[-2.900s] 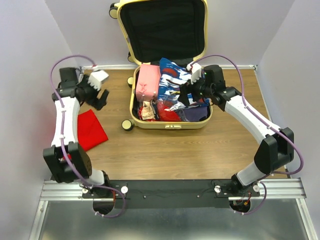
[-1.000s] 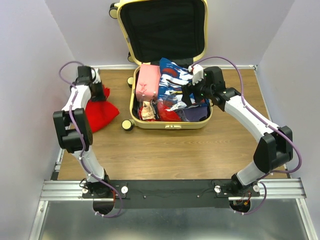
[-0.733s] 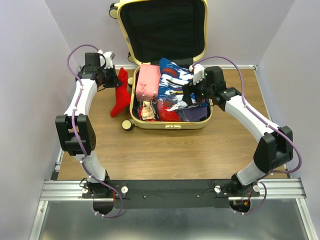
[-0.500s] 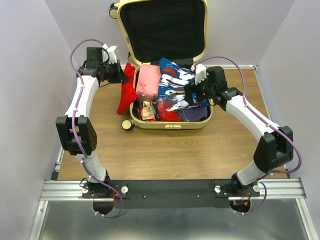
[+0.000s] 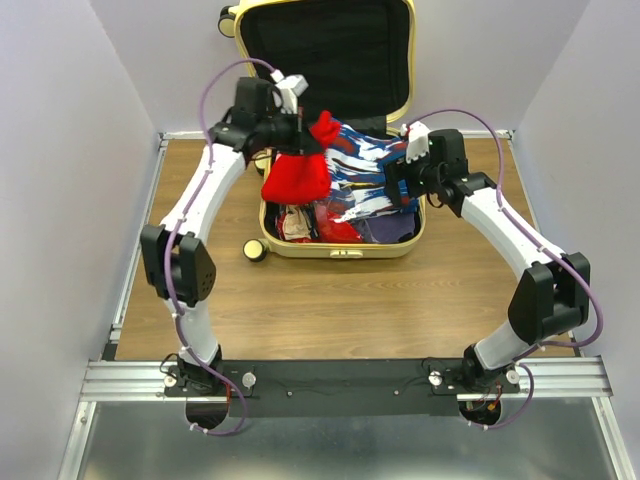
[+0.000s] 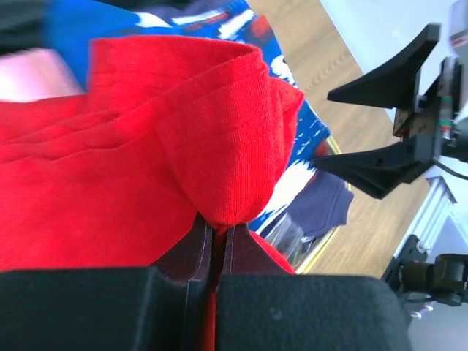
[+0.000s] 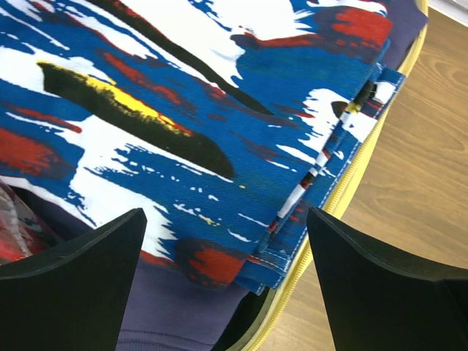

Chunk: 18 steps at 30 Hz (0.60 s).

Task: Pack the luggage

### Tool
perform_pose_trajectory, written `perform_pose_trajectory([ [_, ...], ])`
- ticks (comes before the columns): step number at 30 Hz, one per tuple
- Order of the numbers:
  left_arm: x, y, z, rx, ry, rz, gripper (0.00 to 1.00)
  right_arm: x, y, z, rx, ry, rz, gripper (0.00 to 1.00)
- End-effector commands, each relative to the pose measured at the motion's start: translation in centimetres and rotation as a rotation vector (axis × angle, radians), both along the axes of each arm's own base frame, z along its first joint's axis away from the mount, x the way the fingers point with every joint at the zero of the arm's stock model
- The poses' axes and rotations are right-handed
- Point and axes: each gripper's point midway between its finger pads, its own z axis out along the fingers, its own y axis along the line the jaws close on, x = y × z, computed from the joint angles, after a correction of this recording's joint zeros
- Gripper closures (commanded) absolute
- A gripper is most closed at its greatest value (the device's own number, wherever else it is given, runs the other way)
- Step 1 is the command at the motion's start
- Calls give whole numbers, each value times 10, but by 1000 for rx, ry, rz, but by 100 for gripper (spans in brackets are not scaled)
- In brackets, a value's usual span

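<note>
One crumpled red knit cloth (image 5: 297, 178) hangs over rounded luggage (image 5: 340, 251)

Overhead overview, two close wrist views, all sharing the luggage (image 5: 340, 248)

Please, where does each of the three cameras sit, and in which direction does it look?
Top external: above and behind the bases, looking down on the table and open luggage; left arm and right arm show.
Left wrist: on the left arm, looking along the left gripper, shut on a red garment; the right gripper shows beyond.
Right wrist: looking down between its open gripper's fingers at patterned fabric in the luggage.
Shared: both wrist views show that fabric.
</note>
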Motion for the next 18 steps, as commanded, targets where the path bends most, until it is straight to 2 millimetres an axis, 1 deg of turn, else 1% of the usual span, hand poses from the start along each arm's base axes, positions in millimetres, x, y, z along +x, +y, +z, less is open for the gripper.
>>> perform_pose_trajectory([
  [1,8,-54,-19,-32,37,-22,100,2,-14,10,-5,-13,-58,0],
  [2,9,-64,-20,-38,35,-22,100,2,-16,10,-6,-15,-64,0],
  [3,4,-78,-21,-42,35,-38,100,3,-18,10,-7,-15,-72,0],
  [4,5,-87,-30,-42,49,-41,100,3,-21,10,-8,-13,-81,0],
  [6,2,-105,-33,-45,56,-42,100,4,-24,11,-11,-16,-91,0],
  [7,4,-111,-41,-42,73,-36,100,4,-25,12,-10,-19,-94,0],
  [8,3,-117,-42,-54,72,-42,100,5,-27,12,-14,-20,-100,0],
  [9,4,-121,-47,-51,85,-22,100,6,-27,13,-15,-24,-98,0],
  [10,4,-127,-59,-43,106,-25,100,6,-29,13,-18,-22,-102,0],
  [11,4,-133,-62,-52,103,-33,100,8,-30,18,-17,-35,-105,0],
  [13,10,-137,-77,-34,112,-8,100,11,-31,24,-19,-51,-104,0],
  [14,12,-137,-80,-33,118,0,88,13,-29,27,-16,-58,-99,0],
  [15,14,-137,-82,-32,119,5,78,17,-28,36,-14,-79,-93,0],
  [16,17,-135,-75,-36,106,18,70,20,-27,39,-15,-86,-92,0],
  [17,21,-132,-63,-55,74,24,61,23,-27,41,-14,-93,-90,0],
  [18,23,-130,-52,-72,45,24,54,25,-26,44,-13,-98,-86,0],
])
